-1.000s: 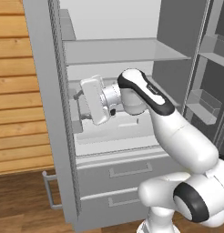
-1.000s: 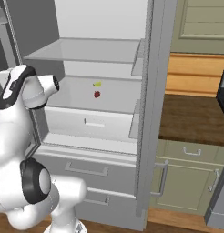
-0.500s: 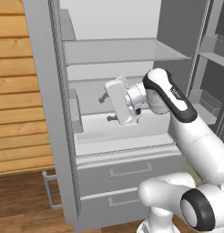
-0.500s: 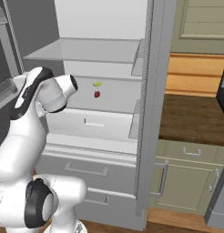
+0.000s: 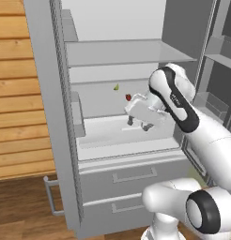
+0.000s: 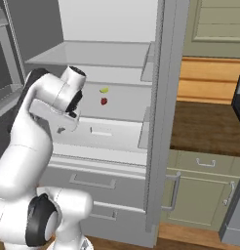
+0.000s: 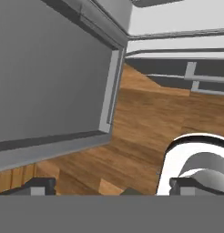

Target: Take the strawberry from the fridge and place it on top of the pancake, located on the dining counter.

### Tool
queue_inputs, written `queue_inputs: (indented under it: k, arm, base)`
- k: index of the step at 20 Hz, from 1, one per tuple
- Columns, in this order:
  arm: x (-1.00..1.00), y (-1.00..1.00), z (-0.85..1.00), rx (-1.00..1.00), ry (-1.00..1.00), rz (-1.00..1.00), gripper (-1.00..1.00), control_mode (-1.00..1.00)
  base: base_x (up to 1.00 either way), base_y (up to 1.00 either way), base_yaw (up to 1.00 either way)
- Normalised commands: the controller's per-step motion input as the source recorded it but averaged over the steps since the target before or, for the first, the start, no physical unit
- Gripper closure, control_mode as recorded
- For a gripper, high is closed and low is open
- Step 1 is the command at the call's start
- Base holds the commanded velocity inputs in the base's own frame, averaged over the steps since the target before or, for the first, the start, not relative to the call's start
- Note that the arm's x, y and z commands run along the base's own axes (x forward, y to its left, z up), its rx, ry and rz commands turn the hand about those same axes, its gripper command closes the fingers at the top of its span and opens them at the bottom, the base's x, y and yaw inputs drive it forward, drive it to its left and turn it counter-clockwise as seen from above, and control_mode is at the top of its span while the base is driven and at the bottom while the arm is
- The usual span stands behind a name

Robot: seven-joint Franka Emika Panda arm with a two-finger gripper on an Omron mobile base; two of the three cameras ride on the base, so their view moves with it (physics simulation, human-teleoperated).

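The fridge (image 5: 127,52) (image 6: 92,54) stands open. The tiny red strawberry (image 5: 128,97) (image 6: 104,101) rests on a middle shelf toward the back. A small yellow-green fruit (image 5: 116,87) (image 6: 104,90) lies just above and behind it. My gripper (image 5: 138,123) (image 6: 66,128) (image 7: 114,186) is inside the fridge opening, in front of the strawberry and a little below it. It points down, open, with nothing between its fingers (image 7: 38,185). The hand view looks down at the wooden floor and the fridge's lower drawers. The pancake and the dining counter are out of view.
The open fridge door (image 5: 47,93) (image 7: 50,68) stands at the left with bins on its inner side. The other door's shelves (image 5: 216,101) are at the right. Two drawers (image 5: 131,176) sit below the shelves. Green cabinets with a brown top (image 6: 210,127) stand right of the fridge.
My arm has swung from the left door side into the fridge opening, and the hand has come closer to the strawberry. The jaws stayed open. The fruits have not moved.
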Motion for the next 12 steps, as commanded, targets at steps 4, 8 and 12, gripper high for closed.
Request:
queue_inputs:
  k: [4, 8, 12]
  arm:
    - [-0.35, -0.48, -0.75, -0.92, -0.15, 0.2, -1.0, -1.0]
    - [-0.36, -0.28, -0.64, -0.7, -0.14, 0.13, -1.0, -1.0]
    - [-0.54, -0.24, -0.09, -0.06, -0.13, 0.03, -1.0, -1.0]
  base:
    - [0.0, 0.0, 0.0]
    - [0.0, 0.0, 0.0]
    - [0.0, 0.0, 0.0]
